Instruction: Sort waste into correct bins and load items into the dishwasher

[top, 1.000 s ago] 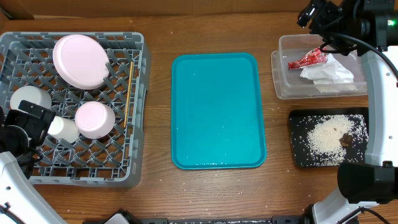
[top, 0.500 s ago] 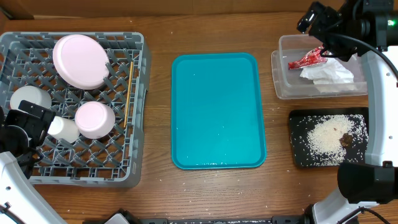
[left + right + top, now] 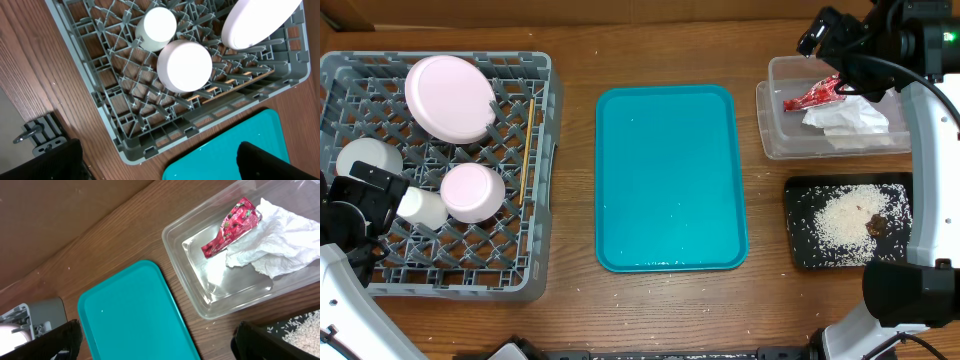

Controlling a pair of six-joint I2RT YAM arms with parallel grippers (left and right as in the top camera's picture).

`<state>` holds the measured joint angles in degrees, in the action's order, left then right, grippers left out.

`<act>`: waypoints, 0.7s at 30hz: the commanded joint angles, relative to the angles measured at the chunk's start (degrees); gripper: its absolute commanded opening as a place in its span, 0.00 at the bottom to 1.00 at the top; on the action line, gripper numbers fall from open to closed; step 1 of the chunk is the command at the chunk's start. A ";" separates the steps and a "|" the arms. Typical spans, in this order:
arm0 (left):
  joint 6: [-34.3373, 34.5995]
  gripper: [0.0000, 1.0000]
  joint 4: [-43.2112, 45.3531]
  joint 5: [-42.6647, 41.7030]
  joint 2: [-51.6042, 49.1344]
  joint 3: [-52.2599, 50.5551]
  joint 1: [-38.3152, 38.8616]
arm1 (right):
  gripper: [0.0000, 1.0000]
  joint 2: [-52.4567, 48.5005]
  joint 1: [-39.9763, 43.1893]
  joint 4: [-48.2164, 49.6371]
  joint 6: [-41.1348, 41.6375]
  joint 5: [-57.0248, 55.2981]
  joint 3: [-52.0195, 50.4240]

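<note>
The grey dish rack at the left holds a pale pink plate, a white dish, an upturned bowl, a small white cup and chopsticks. My left gripper hovers open over the rack's left side with nothing in it. In the clear tub at the right lie the red wrapper and the white napkin. Rice and a brown scrap sit in the black tray. My right gripper hangs open and empty above the tub's far edge.
A teal serving tray lies bare in the middle of the wooden table. In the left wrist view its corner sits just past the rack's corner. The right arm's white column stands beside the tub and the black tray.
The right gripper has drifted slightly above the tub's back edge. The left arm and all the objects stay where they were.
</note>
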<state>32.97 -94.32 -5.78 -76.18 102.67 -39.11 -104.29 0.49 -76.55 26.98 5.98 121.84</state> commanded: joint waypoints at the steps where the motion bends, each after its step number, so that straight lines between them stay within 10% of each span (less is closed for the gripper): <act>1: 0.87 1.00 0.02 0.63 0.07 0.72 -0.28 | 1.00 1.31 -0.11 -0.17 -0.24 -0.37 0.72; 21: 0.87 1.00 0.02 0.63 0.07 0.72 -0.28 | 1.00 1.31 -0.11 0.37 -0.22 1.75 0.74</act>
<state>32.97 -94.32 -5.78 -76.18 102.67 -39.11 -104.29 0.49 -77.23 26.98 7.29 121.84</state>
